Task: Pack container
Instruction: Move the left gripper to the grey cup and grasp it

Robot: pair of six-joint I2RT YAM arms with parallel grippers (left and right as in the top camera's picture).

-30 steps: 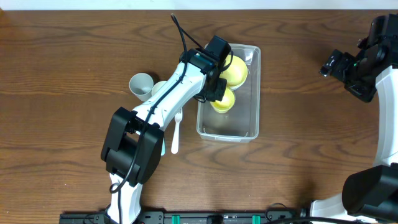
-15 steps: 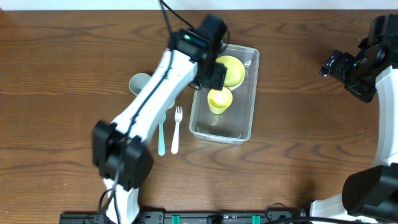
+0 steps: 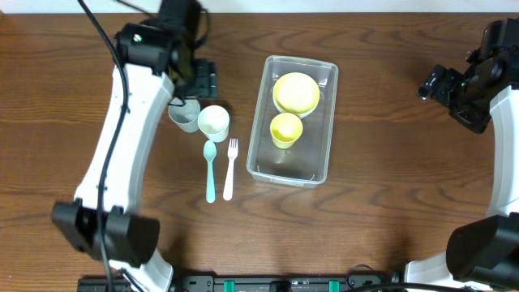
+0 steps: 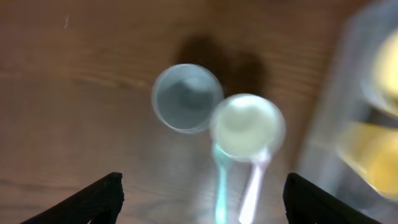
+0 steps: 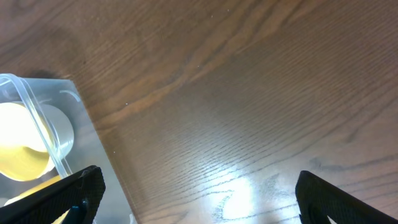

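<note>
Yellow bowl (image 3: 296,92) and yellow cup (image 3: 285,128) sit in the container (image 3: 312,162) mid-surface (image 3: 389,203). Grey cup (image 3: 183,113), white cup (image 3: 214,122), spoon (image 3: 210,172) and fork (image 3: 230,166) lie outside it, so I judge it half packed. My left fingers (image 4: 102,199) and right fingers (image 5: 74,196) gape wide, empty.

In the container (image 3: 312,162), a bowl (image 3: 296,92) sits behind a packed cup (image 3: 285,128). Left of it on the table (image 3: 389,203), left cup (image 3: 185,113) and right cup (image 3: 213,122) stand together, with spoon (image 3: 210,170) and fork (image 3: 230,166) before them.
</note>
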